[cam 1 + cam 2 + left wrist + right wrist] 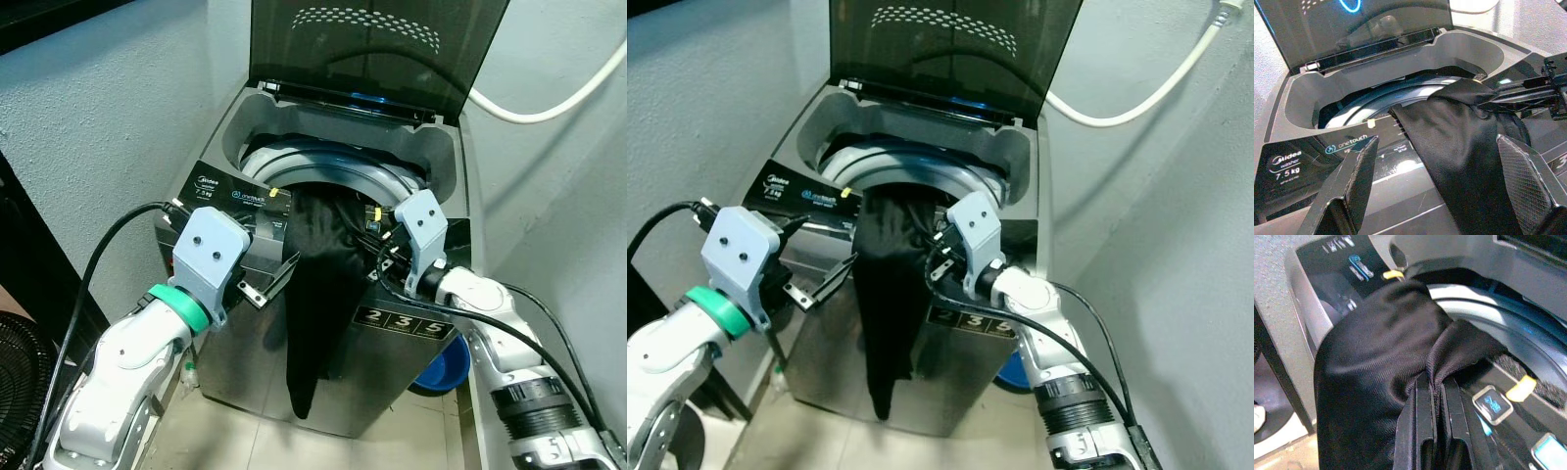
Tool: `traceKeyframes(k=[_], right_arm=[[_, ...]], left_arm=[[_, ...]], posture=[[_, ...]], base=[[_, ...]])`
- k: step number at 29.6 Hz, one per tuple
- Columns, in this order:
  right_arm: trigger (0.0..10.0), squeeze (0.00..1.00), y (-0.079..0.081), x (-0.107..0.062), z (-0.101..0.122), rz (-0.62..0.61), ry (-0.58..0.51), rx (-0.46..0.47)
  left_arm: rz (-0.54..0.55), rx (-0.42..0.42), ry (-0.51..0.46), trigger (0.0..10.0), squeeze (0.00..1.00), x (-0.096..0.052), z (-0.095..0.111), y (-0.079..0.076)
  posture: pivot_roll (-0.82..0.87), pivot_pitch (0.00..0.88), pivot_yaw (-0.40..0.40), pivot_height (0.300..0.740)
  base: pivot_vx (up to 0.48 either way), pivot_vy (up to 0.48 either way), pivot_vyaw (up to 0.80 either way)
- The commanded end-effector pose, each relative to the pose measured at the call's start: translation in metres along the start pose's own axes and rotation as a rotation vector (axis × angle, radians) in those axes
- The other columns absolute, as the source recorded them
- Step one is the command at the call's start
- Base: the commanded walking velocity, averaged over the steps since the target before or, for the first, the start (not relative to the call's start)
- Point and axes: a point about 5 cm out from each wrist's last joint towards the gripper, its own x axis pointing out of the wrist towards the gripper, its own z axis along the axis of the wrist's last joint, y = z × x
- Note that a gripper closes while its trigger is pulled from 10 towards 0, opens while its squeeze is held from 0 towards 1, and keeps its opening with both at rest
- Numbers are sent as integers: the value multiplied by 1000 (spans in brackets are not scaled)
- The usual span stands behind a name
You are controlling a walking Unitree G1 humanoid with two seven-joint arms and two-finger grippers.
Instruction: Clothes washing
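Observation:
A grey top-loading washing machine point(245, 338) stands open, its dark lid point(372, 49) raised. A black garment point(318, 294) hangs over the drum's front rim point(323, 171) and far down the machine's front. At the rim, my right gripper point(1432, 379) is shut on a bunched fold of the garment point(1376, 347), reaching in from the right point(370, 233). My left gripper point(272, 279) is open just left of the hanging cloth, in front of the control panel point(1293, 164). In the left wrist view its fingers point(1359, 171) sit either side of the garment point(1459, 142) without touching it.
A blue basin point(446, 367) sits on the floor at the washer's right front corner. A white hose point(549, 103) runs along the right wall. A black fan point(15, 367) stands at the far left. Walls close in on both sides.

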Motion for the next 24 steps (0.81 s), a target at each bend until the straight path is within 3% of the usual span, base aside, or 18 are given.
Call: traceKeyframes(k=[1,2,5,6,7,8,9,10,11,12,14,15,22,23,24], right_arm=[[0,0,-3,1,6,-16,-21,-20],[4353,0,-2,6,13,-18,-50,-29],[4353,0,-1,9,19,-19,-70,-35],[10000,0,1,18,32,-18,-117,-41],[10000,0,1,18,32,-18,-117,-41],[10000,0,5,35,54,-3,-185,-48],[10000,0,5,35,54,-3,-185,-48],[10000,0,10,55,79,3,-247,-66],[10000,0,10,55,79,3,-247,-66],[10000,0,16,73,101,-6,-291,-95],[10000,0,16,73,101,-6,-291,-95],[10000,0,21,94,129,-73,-325,-141],[10000,0,21,100,138,-114,-333,-156],[10000,0,17,106,155,-223,-345,-162],[10000,0,17,106,155,-223,-345,-162]], left_arm=[[-7,-8,10,10000,0,1,-2,-3],[-10,-15,5,10000,0,3,-2,-5],[-11,-21,2,10000,0,4,-2,-6],[-24,-33,-9,10000,0,7,-1,-11],[-24,-33,-9,10000,0,7,-1,-11],[-46,-54,-33,10000,0,11,2,-17],[-46,-54,-33,10000,0,11,2,-17],[-73,-73,-76,10000,0,16,7,-24],[-73,-73,-76,10000,0,16,7,-24],[-98,-87,-118,10000,0,18,13,-30],[-98,-87,-118,10000,0,18,13,-30],[-123,-90,-173,10000,0,17,20,-37],[-130,-87,-189,10000,0,16,21,-39],[-130,-82,-192,10000,0,15,21,-42],[-130,-82,-192,10000,0,15,21,-42]], posture=[[139,37,-59,740],[133,37,-60,740],[133,37,-60,740],[125,35,-60,740],[125,35,-60,740],[111,30,-62,740],[111,30,-62,740],[101,26,-67,740],[101,26,-67,740],[98,24,-72,740],[98,24,-72,740],[105,19,-93,740],[105,19,-93,740],[131,16,-116,740],[131,16,-116,740]], base=[[0,0,0],[0,0,0],[0,0,0],[0,0,0],[0,0,0],[0,0,0],[0,0,0],[0,0,0],[0,0,0],[0,0,0],[0,0,0],[0,0,0],[0,0,0],[0,0,0],[0,0,0]])
